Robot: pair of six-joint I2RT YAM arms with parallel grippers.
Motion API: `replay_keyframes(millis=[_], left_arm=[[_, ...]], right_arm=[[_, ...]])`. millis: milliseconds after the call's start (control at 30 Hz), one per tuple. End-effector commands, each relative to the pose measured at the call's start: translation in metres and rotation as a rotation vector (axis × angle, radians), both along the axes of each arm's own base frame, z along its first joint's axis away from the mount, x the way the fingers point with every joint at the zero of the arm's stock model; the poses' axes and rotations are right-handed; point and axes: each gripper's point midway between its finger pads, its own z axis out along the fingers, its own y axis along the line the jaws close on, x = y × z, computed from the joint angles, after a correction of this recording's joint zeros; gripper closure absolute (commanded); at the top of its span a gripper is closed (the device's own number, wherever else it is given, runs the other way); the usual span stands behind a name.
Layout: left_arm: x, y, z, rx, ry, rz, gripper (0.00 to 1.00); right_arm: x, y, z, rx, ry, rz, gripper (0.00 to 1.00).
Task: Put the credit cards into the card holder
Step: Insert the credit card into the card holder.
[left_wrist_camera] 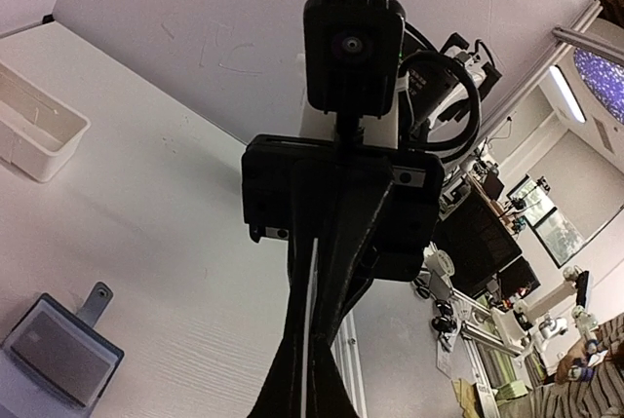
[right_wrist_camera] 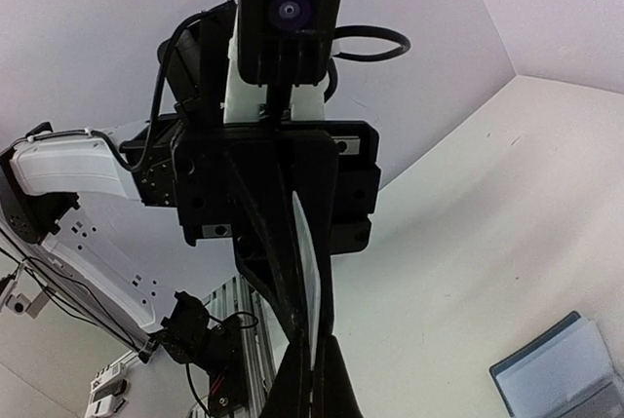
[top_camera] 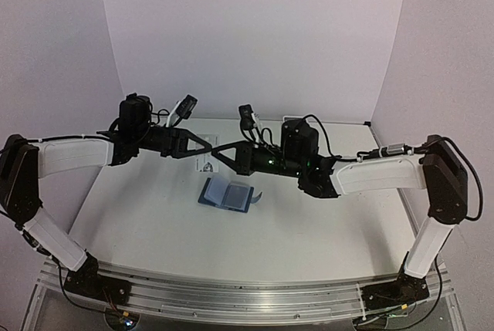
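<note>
**Both pincers on one card, above the open holder**

Your left gripper (left_wrist_camera: 305, 374) has its fingers drawn in to a thin slit. A pale credit card (top_camera: 206, 165) shows edge-on as a white line in that slit. Your right gripper (right_wrist_camera: 314, 379) meets it nose to nose, pinched just as narrowly on the same card. The two tips cross in mid-air over the middle of the table (top_camera: 139, 215), with the card held up off the surface.

A little toward the arm bases from the card, the blue card holder (top_camera: 228, 194) lies open and flat on the table. Its short strap (top_camera: 257, 196) sticks out to your right, and a pale rectangle sits in each half.

The table top is matt white, and the wrist views show a faint grain in it. Pale lilac-white backdrop walls close it in at the back and on both sides. An aluminium rail (top_camera: 247, 296) along the near edge carries both bases.

Only the top view gives you the card's printed face and both arms reaching in from the sides. Only the left wrist view clearly shows the long white tray (left_wrist_camera: 34, 131), which stands near a corner of the backdrop. That view also shows, past the table's open side, a lab room with benches, equipment and a strip light. The right wrist view shows the left arm's white link (right_wrist_camera: 68, 165) and catches the holder at its lower right edge.
</note>
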Motion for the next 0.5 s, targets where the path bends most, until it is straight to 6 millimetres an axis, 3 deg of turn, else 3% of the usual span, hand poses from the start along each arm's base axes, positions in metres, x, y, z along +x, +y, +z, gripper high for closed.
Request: replay_keyframes(millis=[0, 67, 133, 200, 267, 467], left_arm=[[0.023, -0.006, -0.018, 0.095, 0.108, 0.150, 1.00], [0.045, -0.008, -0.047, 0.197, 0.155, 0.267, 1.00], [0.060, -0.012, -0.073, 0.285, 0.151, 0.339, 1.00], [0.067, -0.013, -0.103, 0.369, 0.175, 0.374, 1.00], [0.075, -0.013, -0.119, 0.400, 0.181, 0.393, 1.00], [0.102, -0.026, -0.137, 0.400, 0.146, 0.408, 1.00]], right_arm=[[0.024, -0.016, -0.044, -0.070, 0.116, -0.193, 0.84], [0.045, -0.042, -0.086, -0.199, 0.241, -0.397, 0.68], [0.053, -0.064, -0.123, -0.325, 0.321, -0.526, 0.61], [0.053, -0.070, -0.143, -0.377, 0.382, -0.562, 0.56], [0.052, -0.068, -0.153, -0.388, 0.426, -0.564, 0.54], [0.063, -0.074, -0.192, -0.510, 0.518, -0.671, 0.51]])
